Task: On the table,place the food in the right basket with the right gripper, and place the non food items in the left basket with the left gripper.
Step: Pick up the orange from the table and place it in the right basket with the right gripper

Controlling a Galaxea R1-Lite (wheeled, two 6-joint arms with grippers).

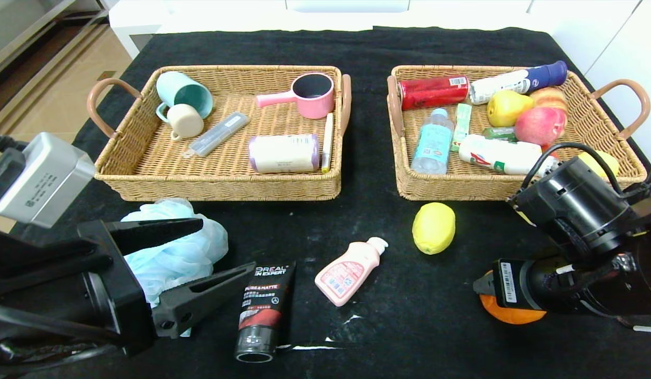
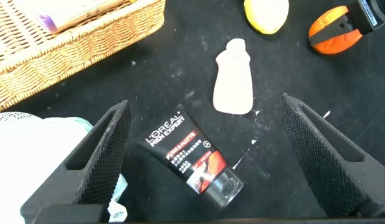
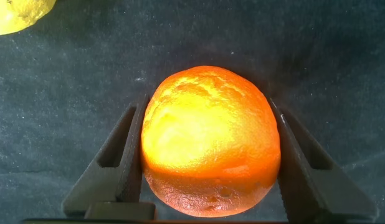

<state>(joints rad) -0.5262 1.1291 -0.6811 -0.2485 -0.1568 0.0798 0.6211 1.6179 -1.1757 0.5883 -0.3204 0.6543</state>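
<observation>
An orange (image 3: 211, 143) lies on the black cloth at the front right, and my right gripper (image 3: 208, 104) is shut on it, one finger pressed against each side. In the head view the orange (image 1: 509, 315) shows just under that gripper (image 1: 488, 289). My left gripper (image 1: 228, 246) hangs open at the front left, above a black face-wash tube (image 2: 189, 155) that lies between its fingers without touching them. A blue bath puff (image 1: 172, 247) sits beside its outer finger. A pink bottle (image 1: 349, 271) and a yellow lemon (image 1: 433, 227) lie loose on the cloth.
The left basket (image 1: 220, 187) holds cups, a pink pot, a grey case and a roll. The right basket (image 1: 451, 189) holds bottles, a red can, apples and a pear. Both stand behind the loose items. The table's front edge is close to both arms.
</observation>
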